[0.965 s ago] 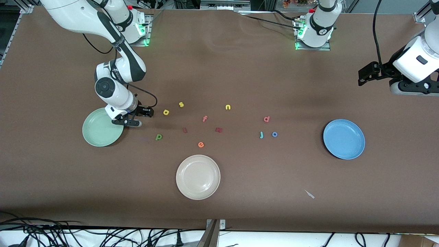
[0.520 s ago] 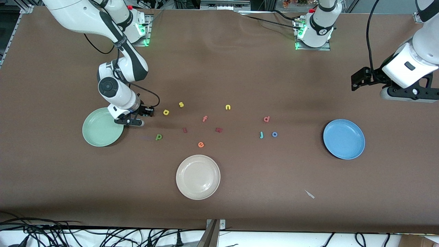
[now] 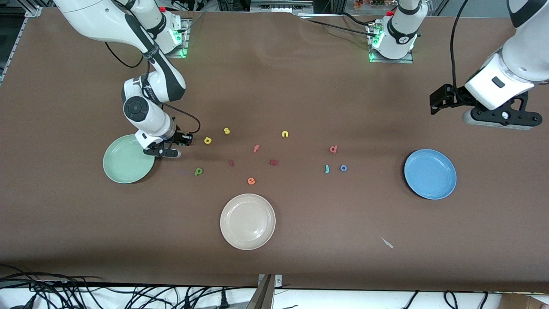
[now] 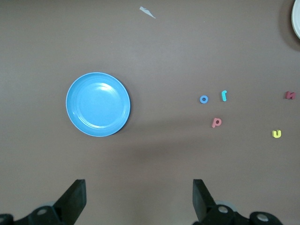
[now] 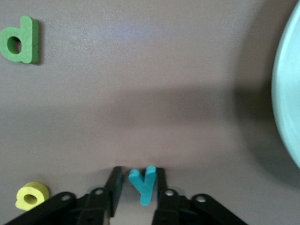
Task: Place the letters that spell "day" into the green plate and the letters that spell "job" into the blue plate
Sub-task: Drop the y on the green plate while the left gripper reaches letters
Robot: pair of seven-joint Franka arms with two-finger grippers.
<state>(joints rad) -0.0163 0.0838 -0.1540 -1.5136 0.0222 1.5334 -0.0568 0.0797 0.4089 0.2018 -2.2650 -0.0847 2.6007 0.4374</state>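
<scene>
My right gripper [image 3: 167, 152] is down at the table beside the green plate [image 3: 124, 165], its fingers closing around the teal "y" [image 5: 143, 185], which lies flat on the cloth. The green "d" [image 3: 198, 171] and yellow "a" [image 3: 208, 140] lie close by. The teal "j" [image 3: 327, 168], blue "o" [image 3: 343, 168] and pinkish-red "d" [image 3: 333, 149] lie together toward the left arm's end, short of the blue plate [image 3: 430, 174]. My left gripper [image 3: 497, 119] hangs open and empty, high above the table near the blue plate [image 4: 97, 104].
A cream-white plate [image 3: 247, 221] sits nearer the front camera. Loose between the plates are a yellow "s" [image 3: 227, 131], yellow "n" [image 3: 285, 134], pink "f" [image 3: 256, 148], orange "e" [image 3: 251, 181] and two dark red pieces [image 3: 231, 162]. A pale scrap [image 3: 387, 243] lies near the front edge.
The right gripper's fingers have closed in around the teal "y". The left arm has swung toward the table's middle, its gripper still open.
</scene>
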